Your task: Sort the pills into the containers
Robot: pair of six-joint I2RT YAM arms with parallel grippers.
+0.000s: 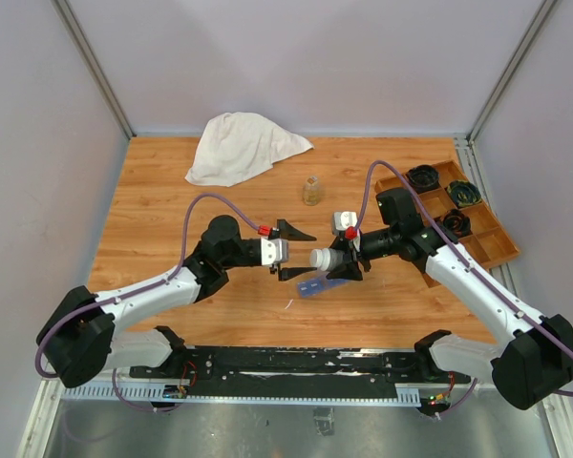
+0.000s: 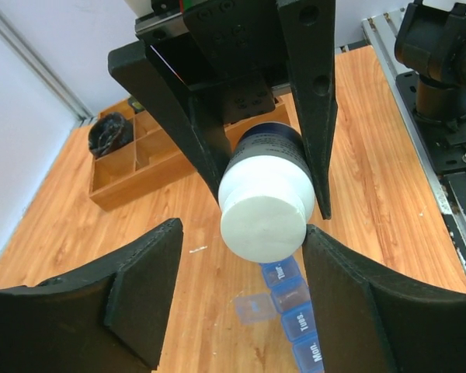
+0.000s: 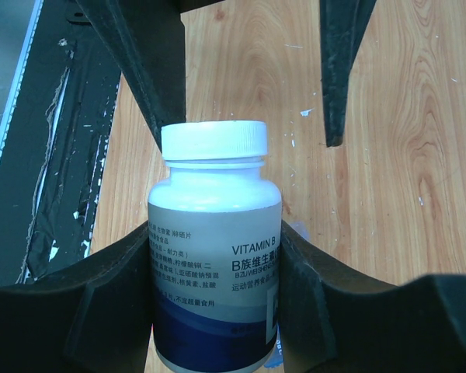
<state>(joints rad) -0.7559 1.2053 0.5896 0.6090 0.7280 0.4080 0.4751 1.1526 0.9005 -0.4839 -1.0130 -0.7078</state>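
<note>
My right gripper (image 1: 340, 260) is shut on a white vitamin B bottle (image 3: 213, 256) with a blue band, held sideways above the table. Its white cap (image 1: 321, 258) points at my left gripper (image 1: 297, 252). The left gripper is open, and in the left wrist view (image 2: 241, 299) the cap (image 2: 262, 217) sits between its fingertips (image 2: 144, 291), close to the right one. The translucent blue pill-organizer strip (image 1: 315, 284) lies on the table under the bottle. It shows in the left wrist view (image 2: 295, 318) with day labels and one lid flipped open (image 2: 252, 307). No loose pills show.
A wooden divided tray (image 1: 492, 250) with black round items stands at the right; it also shows in the left wrist view (image 2: 140, 167). A white cloth (image 1: 241, 145) lies at the back left. A small glass jar (image 1: 312, 190) stands behind the grippers.
</note>
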